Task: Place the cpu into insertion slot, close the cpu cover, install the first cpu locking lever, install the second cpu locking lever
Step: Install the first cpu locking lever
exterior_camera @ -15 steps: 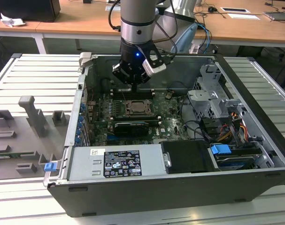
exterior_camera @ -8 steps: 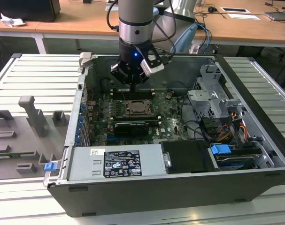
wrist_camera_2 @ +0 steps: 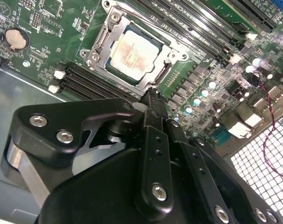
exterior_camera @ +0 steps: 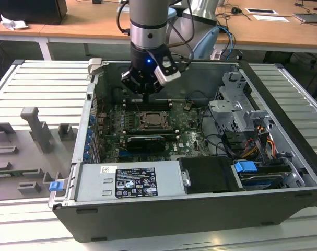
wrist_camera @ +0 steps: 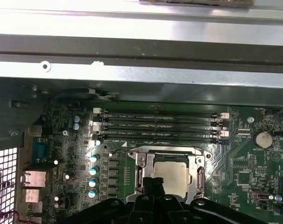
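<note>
Presently the pale silver square cpu (wrist_camera_2: 133, 51) lies in the dark insertion slot (wrist_camera_2: 156, 70), thin silver cpu cover (wrist_camera_2: 101, 42) retaining it; black hand (wrist_camera_2: 153, 99) hovers at its far side, pinched together, empty.

In the first wrist view, the hand (wrist_camera: 153, 186) hides an edge of the cpu (wrist_camera: 173, 171) and cpu cover (wrist_camera: 199, 170).

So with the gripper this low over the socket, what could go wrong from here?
1. The gripper tip hangs right by the edge of the cpu cover; a slip could scrape the cpu showing through its window.
2. The memory slots stand close beside that edge, so a sideways push might clip them.
</note>
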Motion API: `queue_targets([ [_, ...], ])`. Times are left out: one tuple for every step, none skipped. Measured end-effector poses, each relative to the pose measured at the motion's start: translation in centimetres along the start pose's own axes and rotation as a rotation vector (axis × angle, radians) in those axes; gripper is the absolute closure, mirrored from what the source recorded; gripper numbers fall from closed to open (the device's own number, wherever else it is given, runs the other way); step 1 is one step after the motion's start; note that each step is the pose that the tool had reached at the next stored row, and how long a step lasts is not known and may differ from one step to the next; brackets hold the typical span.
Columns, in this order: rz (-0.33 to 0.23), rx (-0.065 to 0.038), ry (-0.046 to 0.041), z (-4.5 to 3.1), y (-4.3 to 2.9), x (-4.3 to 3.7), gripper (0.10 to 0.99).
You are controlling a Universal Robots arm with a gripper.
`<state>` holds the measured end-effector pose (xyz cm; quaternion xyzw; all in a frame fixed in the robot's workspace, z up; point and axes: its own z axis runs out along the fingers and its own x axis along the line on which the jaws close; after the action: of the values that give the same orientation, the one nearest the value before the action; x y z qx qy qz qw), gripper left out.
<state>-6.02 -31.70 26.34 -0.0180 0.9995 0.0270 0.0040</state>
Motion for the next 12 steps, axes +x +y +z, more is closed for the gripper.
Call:
queue_targets([
  [0.000,0.000,0.0000,0.00,0.00,0.06,0.980],
  [0.000,0.000,0.0000,0.00,0.01,0.11,0.980],
  [0.000,0.000,0.0000,0.00,0.01,0.17,0.980],
  [0.000,0.000,0.0000,0.00,0.01,0.22,0.980],
  [0.000,0.000,0.0000,0.00,0.01,0.30,0.980],
  [0.000,0.000,0.0000,0.00,0.01,0.35,0.980],
  [0.000,0.000,0.0000,0.00,0.01,0.43,0.980],
  [0.000,0.000,0.0000,0.00,0.02,0.48,0.980],
  [0.000,0.000,0.0000,0.00,0.02,0.57,0.980],
  [0.000,0.000,0.0000,0.00,0.02,0.62,0.980],
  [0.000,-0.001,0.0000,0.00,0.02,0.69,0.980],
  [0.000,-0.001,0.0000,0.00,0.02,0.79,0.980],
])
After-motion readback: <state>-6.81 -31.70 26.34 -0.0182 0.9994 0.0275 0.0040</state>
